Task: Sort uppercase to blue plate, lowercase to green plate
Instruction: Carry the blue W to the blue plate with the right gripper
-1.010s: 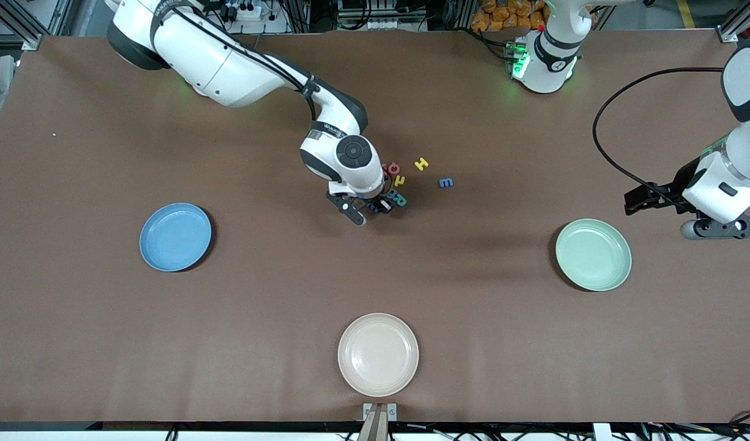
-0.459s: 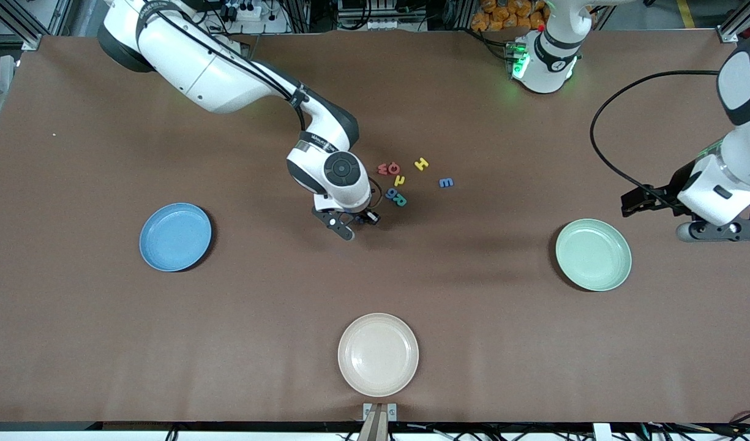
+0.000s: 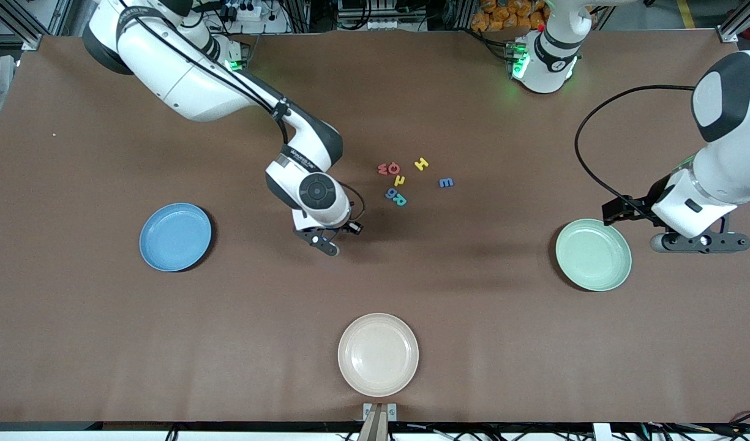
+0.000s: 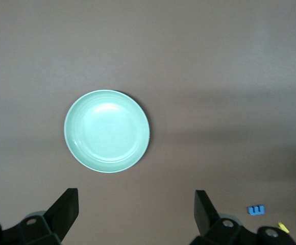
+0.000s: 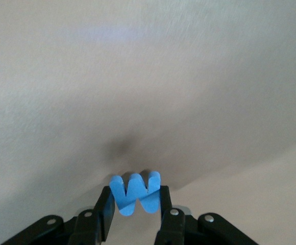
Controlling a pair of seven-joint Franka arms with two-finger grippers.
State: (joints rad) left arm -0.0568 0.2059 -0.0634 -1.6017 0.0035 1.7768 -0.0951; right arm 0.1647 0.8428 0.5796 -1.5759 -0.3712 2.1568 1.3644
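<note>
Right end effector (image 3: 341,239) is gripping the blue W (image 5: 134,193) between both fingers, jaws closed onto its sides, letter held clear of the table (image 3: 105,343). Versus a second ago it is moving away from the letter cluster toward the blue plate (image 3: 175,237); it was down right at the cluster, now it is over bare table between the cluster and that plate. The blue W is gone from the pile.

Rest of the cluster is sitting unchanged mid-table: red w (image 3: 382,168) touching red O (image 3: 393,168), yellow H (image 3: 421,163) just beside them, a small yellow lowercase letter (image 3: 400,180), a small blue one (image 3: 390,193) touching the teal R (image 3: 400,199), and blue m (image 3: 446,182) a bit apart toward the left arm's end.

Left end effector (image 3: 699,241) is hanging wide open and holding nothing, just beside the green plate (image 3: 593,254); it is shifting in closer to that plate than a second ago. Left wrist view is showing the plate (image 4: 107,131) bare, with blue m (image 4: 256,210) at the frame edge.

Blue plate is holding nothing yet. Cream plate (image 3: 378,354) is sitting nearest the front camera, untouched.
</note>
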